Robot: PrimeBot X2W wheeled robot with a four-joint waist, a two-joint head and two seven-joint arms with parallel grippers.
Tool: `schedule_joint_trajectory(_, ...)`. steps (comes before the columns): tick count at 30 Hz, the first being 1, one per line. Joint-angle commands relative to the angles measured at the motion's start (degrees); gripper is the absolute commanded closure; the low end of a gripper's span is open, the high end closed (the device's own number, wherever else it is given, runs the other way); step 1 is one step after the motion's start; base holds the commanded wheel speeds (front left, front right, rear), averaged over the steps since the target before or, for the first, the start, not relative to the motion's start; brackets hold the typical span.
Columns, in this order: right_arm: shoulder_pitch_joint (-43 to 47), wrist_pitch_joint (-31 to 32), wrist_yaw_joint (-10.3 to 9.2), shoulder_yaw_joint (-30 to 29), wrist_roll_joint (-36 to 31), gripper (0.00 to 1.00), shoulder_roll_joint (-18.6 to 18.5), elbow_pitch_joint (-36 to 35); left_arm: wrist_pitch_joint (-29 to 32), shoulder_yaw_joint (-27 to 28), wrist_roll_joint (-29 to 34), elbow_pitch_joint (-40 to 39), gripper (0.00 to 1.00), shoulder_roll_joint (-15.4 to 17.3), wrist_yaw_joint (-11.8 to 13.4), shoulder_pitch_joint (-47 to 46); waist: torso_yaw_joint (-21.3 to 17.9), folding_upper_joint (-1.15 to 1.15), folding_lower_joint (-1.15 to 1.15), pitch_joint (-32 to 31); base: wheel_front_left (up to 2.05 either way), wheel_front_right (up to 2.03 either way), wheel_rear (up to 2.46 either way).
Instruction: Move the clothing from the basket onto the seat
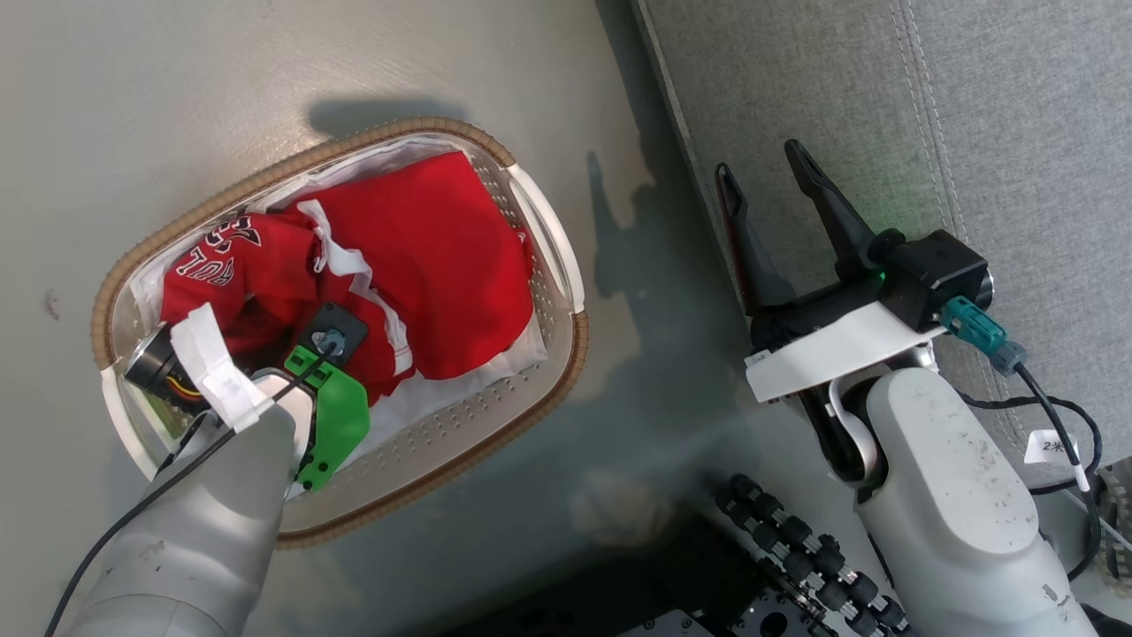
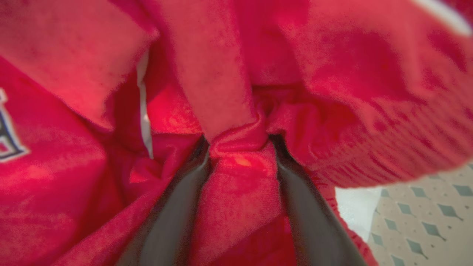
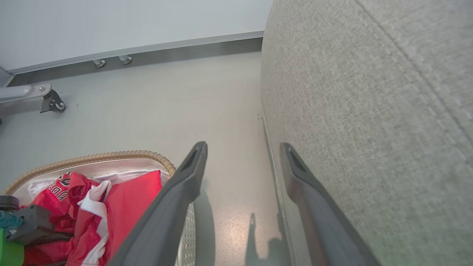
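The red jersey (image 1: 424,265) with white trim and lettering lies bunched in the oval white basket (image 1: 539,230) with a brown rim, on the floor at the left. My left gripper (image 2: 240,142) is pushed down into it, and its two dark fingers (image 2: 184,199) are closing on a fold of red fabric (image 2: 240,173). The left wrist (image 1: 327,354) hangs over the basket, hiding the fingers in the head view. My right gripper (image 1: 765,177) stands open and empty at the edge of the grey seat (image 1: 973,115), clear of the basket.
The basket's white liner (image 1: 460,380) shows under the jersey. Grey floor (image 1: 637,372) lies between basket and seat. A dark roller assembly (image 1: 796,548) of my base sits at the bottom. A castor (image 3: 51,103) and a wall skirting (image 3: 147,51) stand farther off.
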Motion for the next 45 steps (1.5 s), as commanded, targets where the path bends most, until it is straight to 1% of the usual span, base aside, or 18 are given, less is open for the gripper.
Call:
schedule_joint_trajectory(1,-0.84,-0.11,-0.06,-0.02,0.55,0.0,-0.09,0.34,-0.2,0.26,-0.74,0.19,1.0,0.38,-0.25,-0.81,-0.26,0.0,0.0,0.14,0.0,0.0,0.0)
schedule_joint_trajectory(3,-0.92,-0.11,-0.06,-0.08,0.69,0.0,-0.08,0.6,-0.45,0.41,-1.62,0.23,1.0,0.51,-0.38,-0.2,-0.4,0.0,0.0,-0.26,0.0,0.0,0.0)
schedule_joint_trajectory(7,-0.81,-0.11,-0.06,-0.49,0.59,0.0,-0.09,1.13,-3.88,1.0,-3.41,0.18,1.0,-0.4,-0.61,1.49,-0.04,0.0,0.0,-2.07,0.0,0.0,0.0)
schedule_joint_trajectory(11,-0.18,-0.12,-0.06,-0.35,-0.5,0.0,-0.11,1.63,-7.71,2.25,-6.16,0.2,1.0,-1.62,-0.61,3.08,1.01,0.0,0.0,-5.23,0.0,0.0,0.0)
schedule_joint_trajectory(16,1.47,-0.12,-0.06,-0.67,-2.05,0.0,-0.13,2.51,-11.62,3.54,-9.17,-0.16,1.0,-3.38,-0.68,5.77,3.45,0.0,0.0,-10.68,0.0,0.0,0.0)
schedule_joint_trajectory(20,3.06,-0.11,-0.06,-0.77,-3.3,0.0,-0.16,3.73,-13.02,4.28,-11.53,-1.89,1.0,-4.42,-0.75,8.81,5.7,0.0,0.0,-15.61,0.0,0.0,0.0)
schedule_joint_trajectory(23,4.6,-0.11,-0.06,-1.1,-3.69,0.0,-0.42,4.58,-13.44,4.67,-13.63,-5.05,1.0,-5.03,-0.78,11.34,7.49,0.0,0.0,-19.19,0.0,0.0,0.0)
schedule_joint_trajectory(28,7.7,-0.12,-0.06,-1.18,-3.86,0.0,-0.92,5.96,-13.32,3.43,-16.36,-13.4,1.0,-5.26,-0.8,17.99,10.45,0.0,0.0,-25.49,0.0,0.0,0.0)
schedule_joint_trajectory(33,10.7,-0.11,-0.06,-0.97,-3.57,0.0,-1.31,7.42,-13.34,2.32,-18.25,-20.14,1.0,-5.38,-0.8,23.42,12.51,0.0,0.0,-31.29,0.0,0.0,0.0)
schedule_joint_trajectory(39,14.31,-0.11,-0.06,-0.98,-3.47,0.0,-1.55,8.59,-13.35,1.74,-19.76,-27.08,1.0,-5.21,-0.79,28.23,14.04,0.0,0.0,-36.88,0.0,0.0,0.0)
schedule_joint_trajectory(45,16.86,-0.11,-0.06,-0.82,-3.4,0.0,-1.75,9.5,-13.36,2.31,-20.19,-32.96,1.0,-5.01,-0.8,30.98,14.52,0.0,0.0,-40.74,0.0,0.0,0.0)
